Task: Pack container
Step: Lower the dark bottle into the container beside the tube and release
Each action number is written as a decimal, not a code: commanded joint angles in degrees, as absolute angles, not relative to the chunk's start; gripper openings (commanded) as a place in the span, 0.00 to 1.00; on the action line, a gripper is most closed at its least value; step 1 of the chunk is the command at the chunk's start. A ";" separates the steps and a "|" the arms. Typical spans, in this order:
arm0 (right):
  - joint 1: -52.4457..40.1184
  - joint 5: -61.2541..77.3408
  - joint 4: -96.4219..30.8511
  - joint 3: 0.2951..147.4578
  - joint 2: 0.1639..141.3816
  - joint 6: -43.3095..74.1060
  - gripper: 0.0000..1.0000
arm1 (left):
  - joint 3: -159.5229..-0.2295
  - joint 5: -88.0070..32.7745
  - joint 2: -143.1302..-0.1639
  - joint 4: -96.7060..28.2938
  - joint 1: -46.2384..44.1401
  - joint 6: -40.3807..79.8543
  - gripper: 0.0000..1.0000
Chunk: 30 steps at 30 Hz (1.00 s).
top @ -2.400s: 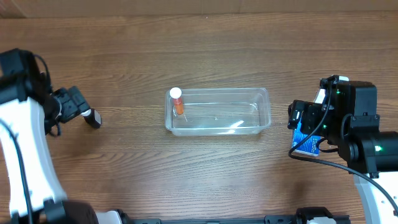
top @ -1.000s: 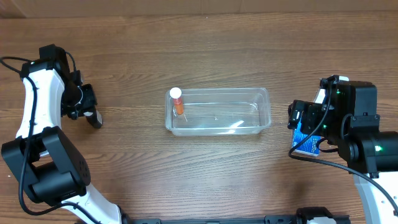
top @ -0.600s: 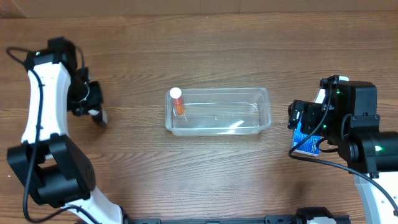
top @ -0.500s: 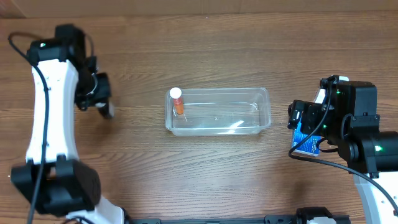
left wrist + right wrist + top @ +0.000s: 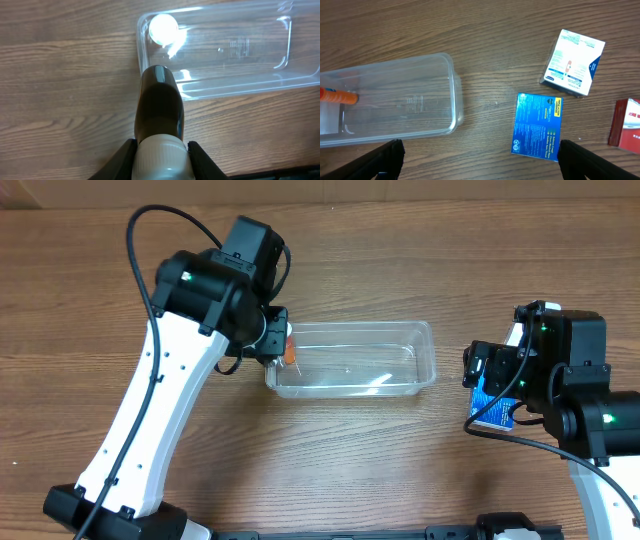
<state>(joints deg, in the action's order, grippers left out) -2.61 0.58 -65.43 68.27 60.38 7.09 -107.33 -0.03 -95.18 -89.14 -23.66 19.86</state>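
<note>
Wood-grain table (image 5: 350, 470) holds container (image 5: 430, 358); left fingers (image 5: 122, 159) apparently pinch dark bottle (image 5: 159, 107); right fingers (image 5: 385, 160) spread.

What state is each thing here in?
Clear plastic rectangular container: lidless, holding one bottle.
Orange bottle with white cap: capped, inside container.
Dark brown bottle with white cap: capped, gripped.
Left gripper: shut on that bottle.
Right gripper: open, empty.
Blue cardboard box, white box, red box: closed, lying flat.

one clear container (image 5: 352, 366). two bottles: one orange bottle (image 5: 339, 96) with a white cap, one dark bottle (image 5: 159, 107) with a pale cap. three small boxes: one blue box (image 5: 536, 126), one white box (image 5: 573, 62), one red box (image 5: 626, 125), cut by the frame edge. one wooden table (image 5: 320, 470).
</note>
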 commanded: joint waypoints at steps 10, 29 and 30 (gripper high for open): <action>-2.50 0.14 -65.17 69.73 60.14 7.40 1.00 | -93.69 -1.76 -96.05 -78.26 -25.17 28.49 0.04; -2.50 0.16 -65.25 69.73 60.14 7.53 1.00 | -79.13 2.11 -96.27 -63.33 -25.71 35.38 0.04; -2.50 0.16 -65.25 69.73 60.14 7.53 1.00 | -78.85 2.13 -96.27 -63.11 -25.71 35.38 0.04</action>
<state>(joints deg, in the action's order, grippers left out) -2.61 0.60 -65.56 68.27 60.38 7.29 -79.90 0.27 -96.36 -63.90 -25.43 33.85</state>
